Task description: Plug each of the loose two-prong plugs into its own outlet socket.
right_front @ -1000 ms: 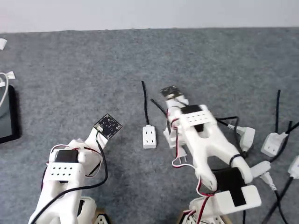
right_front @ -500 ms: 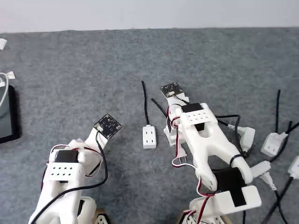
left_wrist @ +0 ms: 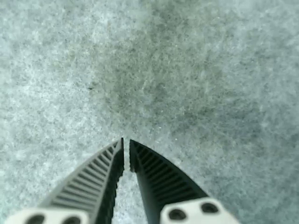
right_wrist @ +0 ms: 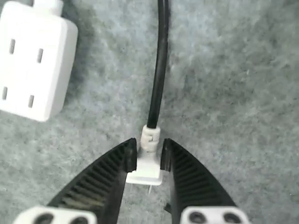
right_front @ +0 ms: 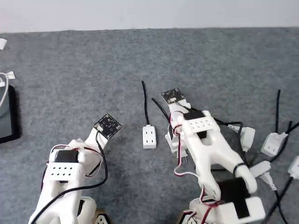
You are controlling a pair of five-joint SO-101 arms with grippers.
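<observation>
My right gripper (right_wrist: 148, 157) is part open around a white two-prong plug (right_wrist: 145, 164), with a finger on each side of its body. The plug's black cord (right_wrist: 160, 65) runs away from the fingertips over the grey carpet. A white outlet block (right_wrist: 32, 65) with several slots lies close beside the cord, apart from the plug. In the high view this block (right_front: 149, 136) lies just left of the right arm (right_front: 201, 128). My left gripper (left_wrist: 126, 143) is shut on nothing, above bare carpet. The left arm (right_front: 65, 168) is at the near left.
More white outlet blocks and plugs with black cords (right_front: 273, 142) lie bunched at the right edge, one (right_front: 246, 135) close to the right arm. A dark flat device (right_front: 7, 116) sits at the left edge. Grey carpet (right_front: 93, 65) covers the table.
The right arm has drawn back a little toward the near edge and its gripper is part open around the plug. The left arm has not moved.
</observation>
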